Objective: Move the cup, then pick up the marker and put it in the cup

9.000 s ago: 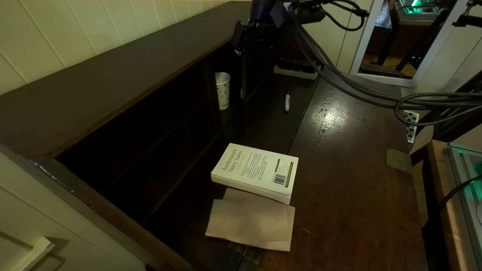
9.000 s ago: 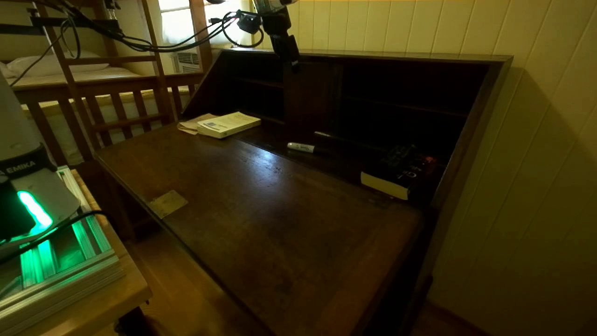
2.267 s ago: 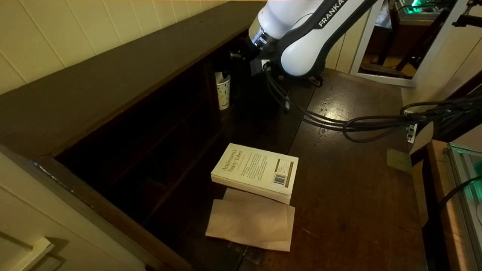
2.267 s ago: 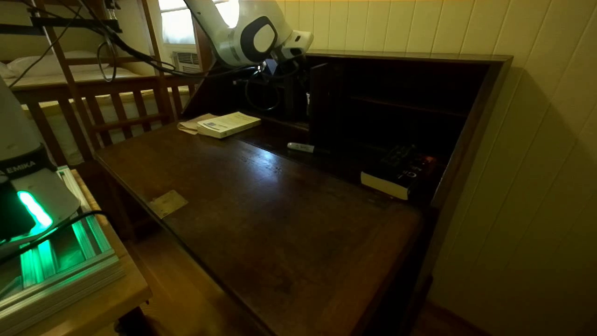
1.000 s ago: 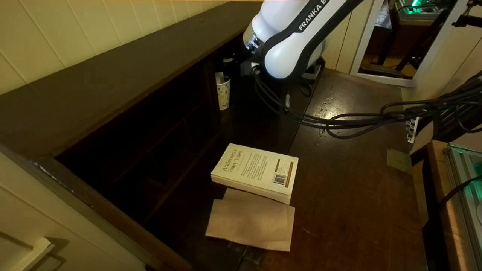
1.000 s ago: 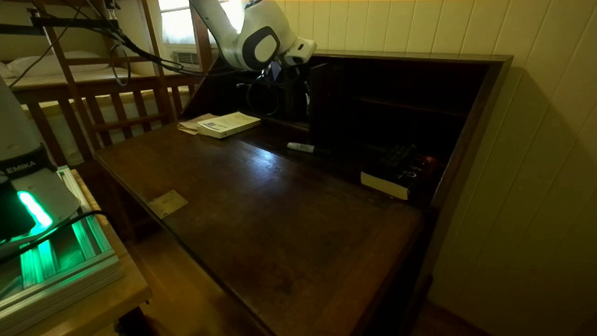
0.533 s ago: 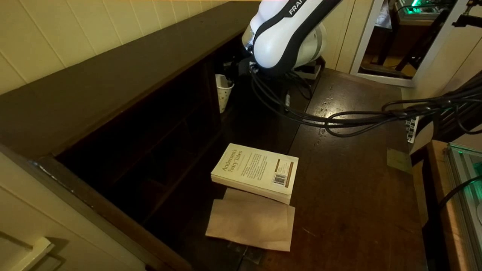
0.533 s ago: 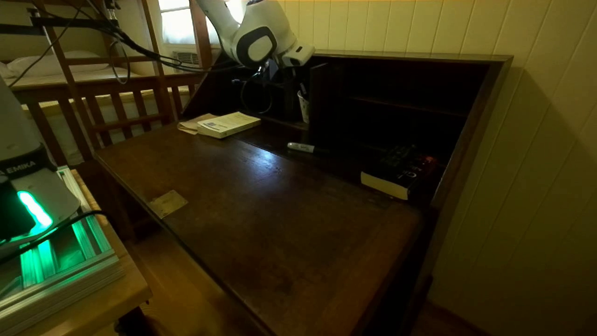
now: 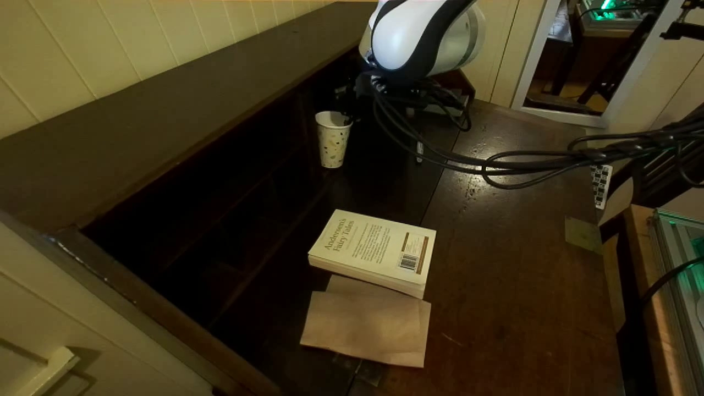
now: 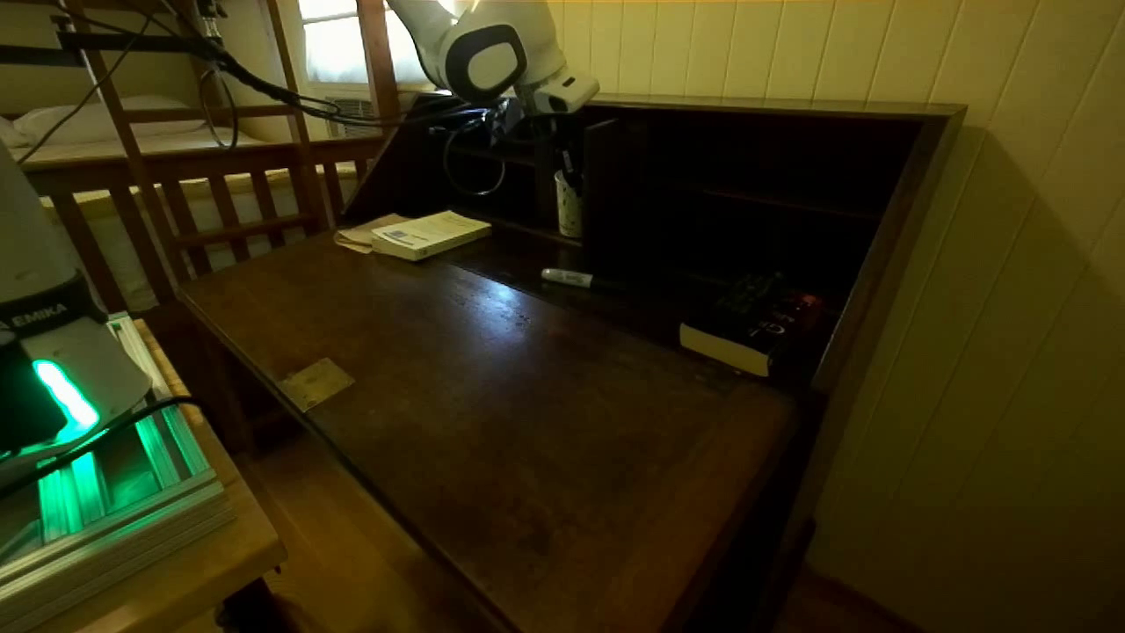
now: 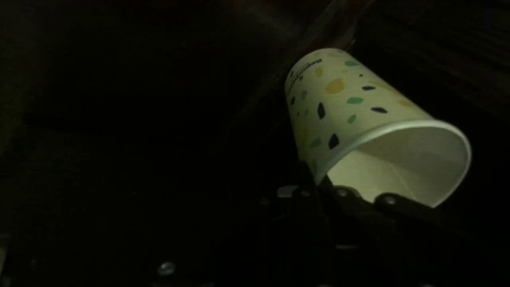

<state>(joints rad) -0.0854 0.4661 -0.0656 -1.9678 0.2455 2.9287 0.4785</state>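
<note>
Our claw (image 11: 317, 178) pinches the speckled paper cup (image 11: 350, 99) by its rim at the front of the desk hutch (image 9: 220, 93), though we cannot tell whether its base hangs free. We judge the cup-moving step to be in hand; next we should stand the cup upright on the tabletop (image 10: 422, 422), let go, and reach for the white-barrelled marker (image 10: 567, 279), which lies there on its side.

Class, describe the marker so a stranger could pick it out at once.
Start at the dark wooden desk. In an exterior view, between its pale book and its black book, lies the marker. It is the slim, whitish, pen-shaped one, far thinner than either book.
</note>
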